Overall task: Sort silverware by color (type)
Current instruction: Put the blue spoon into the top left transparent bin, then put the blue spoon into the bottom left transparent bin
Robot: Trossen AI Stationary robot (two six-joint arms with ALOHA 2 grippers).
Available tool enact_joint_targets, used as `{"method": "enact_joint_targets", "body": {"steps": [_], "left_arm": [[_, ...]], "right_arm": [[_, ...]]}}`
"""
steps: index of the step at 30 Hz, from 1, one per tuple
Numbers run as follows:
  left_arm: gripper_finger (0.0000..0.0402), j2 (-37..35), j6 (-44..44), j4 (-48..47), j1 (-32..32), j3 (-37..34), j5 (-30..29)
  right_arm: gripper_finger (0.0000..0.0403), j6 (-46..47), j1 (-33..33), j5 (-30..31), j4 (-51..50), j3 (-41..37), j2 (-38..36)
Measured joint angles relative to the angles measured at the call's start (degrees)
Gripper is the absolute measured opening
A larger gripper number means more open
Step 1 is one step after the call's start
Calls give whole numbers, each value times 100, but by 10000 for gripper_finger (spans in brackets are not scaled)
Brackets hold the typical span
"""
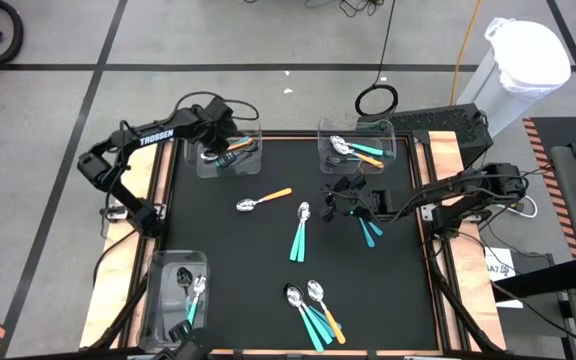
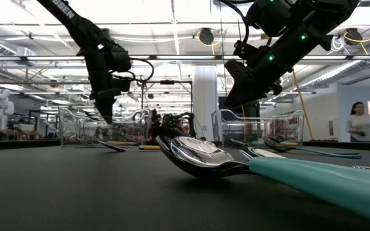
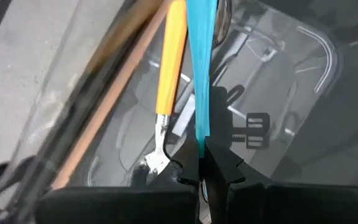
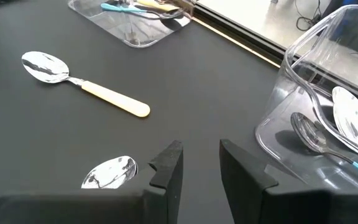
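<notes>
My left gripper (image 1: 226,150) hangs over the far-left clear bin (image 1: 251,133), shut on a light blue spoon (image 3: 199,56). An orange-handled spoon (image 3: 169,74) lies in that bin beside it. My right gripper (image 4: 197,163) stands open above the middle of the table (image 1: 343,200), touching nothing. A spoon's metal bowl (image 4: 110,171) lies on the mat just beside its fingers, and teal spoons (image 1: 370,232) lie under the arm. More spoons lie flat on the black mat: an orange one (image 1: 265,200), a teal pair (image 1: 300,232) and a group at the near edge (image 1: 313,305). My left gripper pinches the narrow neck end of the light blue handle (image 3: 201,132) between its two fingertips. The fingers point steeply down into the bin and the handle's wide free end sticks out away from them, the spoon's bowl (image 3: 221,25) at the fingers' end. Whether the bowl touches the bin's floor, I cannot tell.
A second clear bin (image 1: 320,130) at the far right holds spoons with teal and orange handles. A third bin (image 1: 155,290) at the near left holds spoons too. Wooden rails (image 1: 160,175) border the mat. A person (image 2: 361,122) stands in the room behind the table.
</notes>
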Motion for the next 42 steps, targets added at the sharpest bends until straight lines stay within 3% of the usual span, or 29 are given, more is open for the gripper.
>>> {"method": "enact_joint_targets", "body": {"steps": [6,11,15,19,22,28,36,42], "left_arm": [[63,-4,-124,-218,-30,2,-19],[120,-207,-711,-420,-147,2,-496],[131,-645,-961,-638,-407,2,-681],[132,-1253,-1328,-708,-877,2,-679],[132,-1674,-1621,-253,-1350,-160,-549],[132,-1918,-2259,1718,-2209,-1018,356],[132,-1621,-2754,3552,-3109,-1921,193],[132,-1460,-2759,3690,-3284,-2040,138]], "right_arm": [[93,98,2,-97,1,-2,0],[99,152,4,-394,-15,-2,2],[102,128,4,-612,-259,-2,-1],[102,571,-39,-597,-1274,-2,-175],[103,1062,-101,-591,-2244,-2,-236],[121,1865,-30,-1063,-3429,-4,-109],[148,2484,156,-1909,-3775,-4,-14],[149,2616,260,-1953,-3755,3,242]]}}
